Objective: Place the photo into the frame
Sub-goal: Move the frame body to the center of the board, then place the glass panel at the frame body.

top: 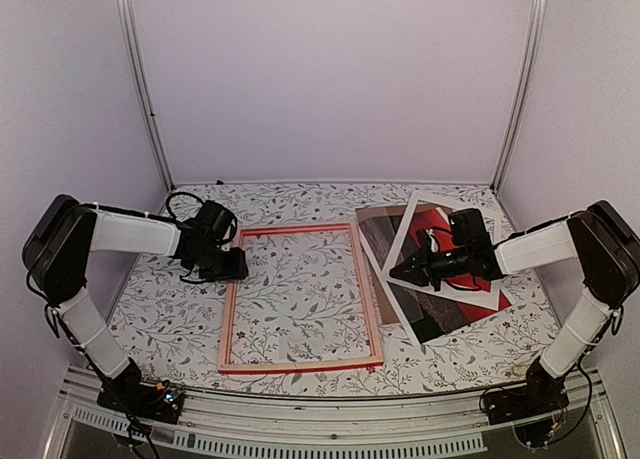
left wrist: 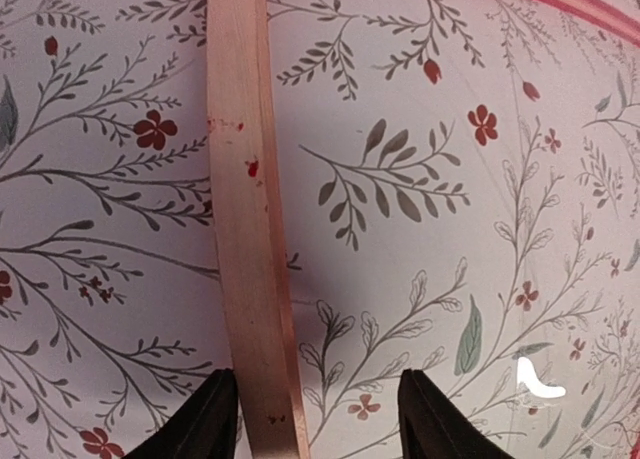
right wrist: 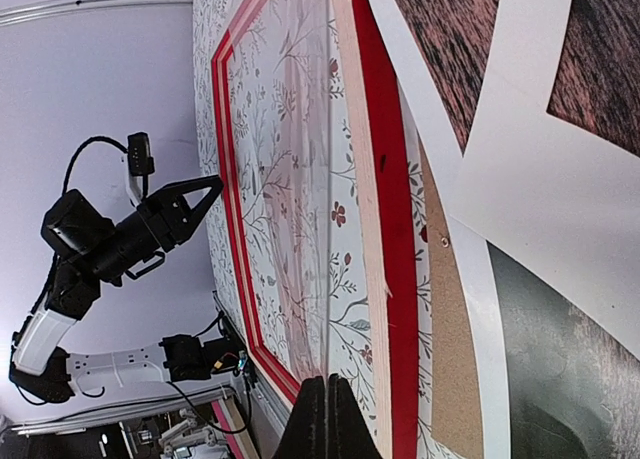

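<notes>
No text, label, brand, number or sign can be read in any view. Nothing legible is carried by the frame (top: 300, 363), the photo (top: 433, 223) or the flower-patterned counter (top: 170, 319).

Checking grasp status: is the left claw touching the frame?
Cannot tell. Left wrist view: the frame lies between fingers of the open left claw, one clear, one at its edge.

Left gripper (top: 236, 266) at the frame's (top: 300, 363) left rail, jaws parted astride it, right gripper (top: 394, 272) closed just right of the frame, arms bent inward.
</notes>
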You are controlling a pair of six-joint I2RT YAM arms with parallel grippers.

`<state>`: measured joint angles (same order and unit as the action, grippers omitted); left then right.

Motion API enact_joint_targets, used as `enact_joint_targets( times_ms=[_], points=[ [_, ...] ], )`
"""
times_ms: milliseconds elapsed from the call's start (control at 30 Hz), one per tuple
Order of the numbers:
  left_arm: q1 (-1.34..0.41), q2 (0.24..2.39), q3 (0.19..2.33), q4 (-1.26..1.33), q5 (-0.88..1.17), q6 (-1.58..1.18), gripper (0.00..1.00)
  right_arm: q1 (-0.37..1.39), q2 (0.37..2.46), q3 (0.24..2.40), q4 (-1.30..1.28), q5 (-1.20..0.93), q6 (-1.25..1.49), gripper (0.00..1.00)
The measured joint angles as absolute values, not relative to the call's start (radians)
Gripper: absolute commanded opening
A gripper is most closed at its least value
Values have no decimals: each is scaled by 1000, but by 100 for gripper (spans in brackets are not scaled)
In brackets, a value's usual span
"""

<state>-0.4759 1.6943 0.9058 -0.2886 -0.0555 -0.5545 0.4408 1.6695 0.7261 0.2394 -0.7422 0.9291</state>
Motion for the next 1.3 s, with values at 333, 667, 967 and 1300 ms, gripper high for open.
enact_joint_targets(
  times_ms=[333, 667, 967, 1300],
  points=[
    [-480, 1612, 907, -301, -38, -575, 82, 444, 1627, 726, 255, -722, 999, 0],
    [-522, 1591, 935, -241, 19, -588, 81, 444, 1634, 726, 239, -701, 997, 0],
    [-523, 1823, 1110, -163, 141, -574, 80, 444, 1658, 731, 201, -682, 962, 0],
    [-522, 2016, 1299, -163, 178, -538, 80, 444, 1658, 745, 179, -664, 932, 0]
  ],
)
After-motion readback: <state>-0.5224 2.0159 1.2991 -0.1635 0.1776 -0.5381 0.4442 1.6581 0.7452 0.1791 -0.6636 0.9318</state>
